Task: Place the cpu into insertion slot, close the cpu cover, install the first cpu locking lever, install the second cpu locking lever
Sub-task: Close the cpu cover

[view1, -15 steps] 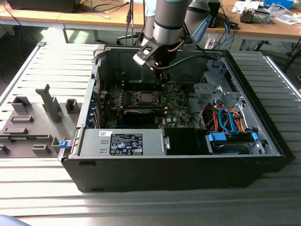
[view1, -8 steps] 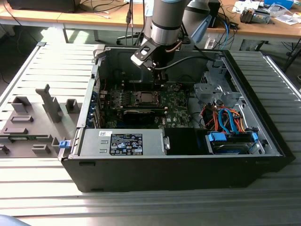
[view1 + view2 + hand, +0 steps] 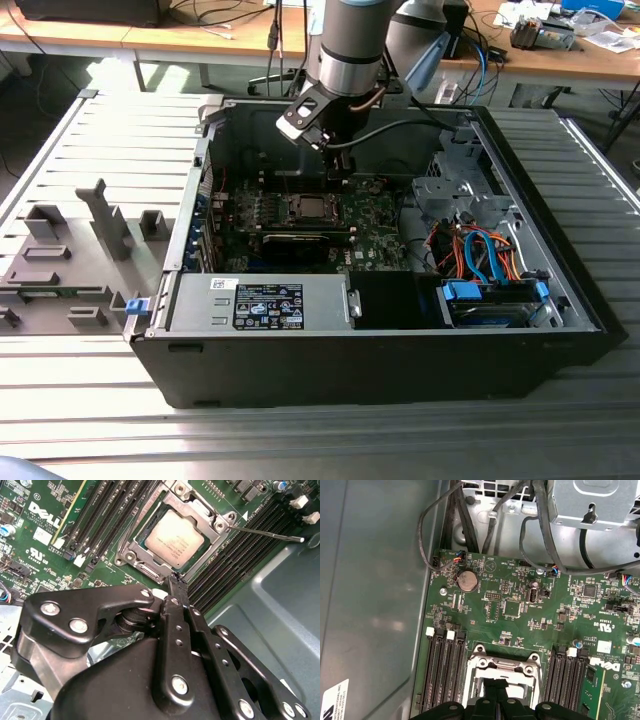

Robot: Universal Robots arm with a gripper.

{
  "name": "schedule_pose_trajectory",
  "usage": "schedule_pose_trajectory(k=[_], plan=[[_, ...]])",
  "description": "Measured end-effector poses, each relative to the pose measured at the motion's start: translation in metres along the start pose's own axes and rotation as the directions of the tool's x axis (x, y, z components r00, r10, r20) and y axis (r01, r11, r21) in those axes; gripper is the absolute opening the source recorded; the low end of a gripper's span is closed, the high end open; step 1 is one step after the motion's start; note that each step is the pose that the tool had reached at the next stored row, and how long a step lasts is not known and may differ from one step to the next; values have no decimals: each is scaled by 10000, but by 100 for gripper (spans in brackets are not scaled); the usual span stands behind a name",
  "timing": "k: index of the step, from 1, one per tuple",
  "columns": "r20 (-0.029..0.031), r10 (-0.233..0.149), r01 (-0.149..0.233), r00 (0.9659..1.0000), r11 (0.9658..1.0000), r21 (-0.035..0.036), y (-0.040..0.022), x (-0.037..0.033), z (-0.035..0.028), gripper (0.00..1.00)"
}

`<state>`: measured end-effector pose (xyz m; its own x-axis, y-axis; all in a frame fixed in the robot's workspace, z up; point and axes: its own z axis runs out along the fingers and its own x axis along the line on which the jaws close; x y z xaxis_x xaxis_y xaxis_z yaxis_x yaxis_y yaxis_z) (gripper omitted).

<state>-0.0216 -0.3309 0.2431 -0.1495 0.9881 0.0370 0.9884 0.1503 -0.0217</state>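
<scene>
The cpu (image 3: 175,535) lies flat in the insertion slot (image 3: 131,556) on the green board, its silver-grey top showing. The cpu cover (image 3: 207,545) is down around it as a silver frame. One thin locking lever (image 3: 267,533) sticks out sideways over the memory slots, unlatched. My gripper (image 3: 178,580) is shut with nothing in it, its tips just at the socket's edge. In the first wrist view the gripper (image 3: 496,684) hangs over the cover's hinge side (image 3: 502,667). In the exterior view the gripper (image 3: 340,172) is inside the open case, just behind the cpu (image 3: 312,207).
Rows of long memory slots (image 3: 235,560) flank the socket on both sides. A black graphics card (image 3: 300,240) lies in front of it, with a power supply (image 3: 270,300) and orange and blue cables (image 3: 480,250) nearer. The grey case wall (image 3: 285,610) is close by. Grey fixtures (image 3: 60,260) stand at the exterior view's left.
</scene>
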Motion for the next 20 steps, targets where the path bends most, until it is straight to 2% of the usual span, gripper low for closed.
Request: schedule_pose_trajectory(k=[14,20], plan=[[2,-1,1,10000,10000,2,-32,0,5,11],[-1,-14,14,10000,10000,0,-41,1,27,11]])
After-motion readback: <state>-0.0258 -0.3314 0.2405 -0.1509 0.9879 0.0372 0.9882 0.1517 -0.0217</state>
